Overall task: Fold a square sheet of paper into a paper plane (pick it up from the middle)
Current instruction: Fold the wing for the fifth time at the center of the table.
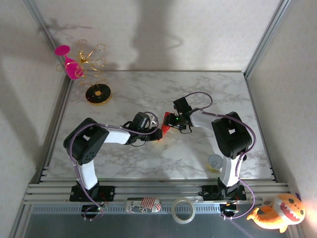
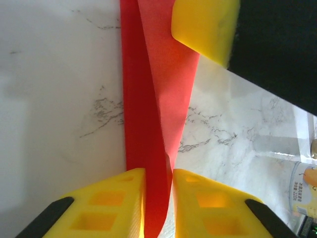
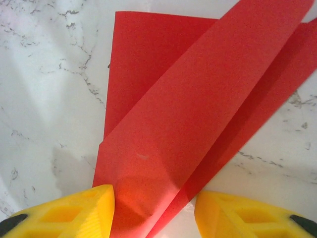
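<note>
The square sheet of paper (image 1: pixel 166 130) is bright red and lies mid-table, creased into long overlapping flaps. In the left wrist view it (image 2: pixel 148 124) runs as a narrow folded strip up from between my yellow fingers, which are closing around it. My left gripper (image 1: pixel 157 133) (image 2: pixel 158 198) is closing on that folded edge. My right gripper (image 1: pixel 171 123) (image 3: pixel 154 213) meets it from the right and stands open, its fingers wide apart astride a raised flap of the sheet (image 3: pixel 198 99). One right fingertip (image 2: pixel 203 27) rests at the paper's edge.
A pink wine glass (image 1: pixel 69 62) hangs on a gold wire stand (image 1: pixel 97 94) at the back left. A small tin (image 1: pixel 215 162) stands by the right arm's base. On the front rail lie a tape roll (image 1: pixel 182 209), a striped pouch (image 1: pixel 143 204) and an orange plush toy (image 1: pixel 277 213).
</note>
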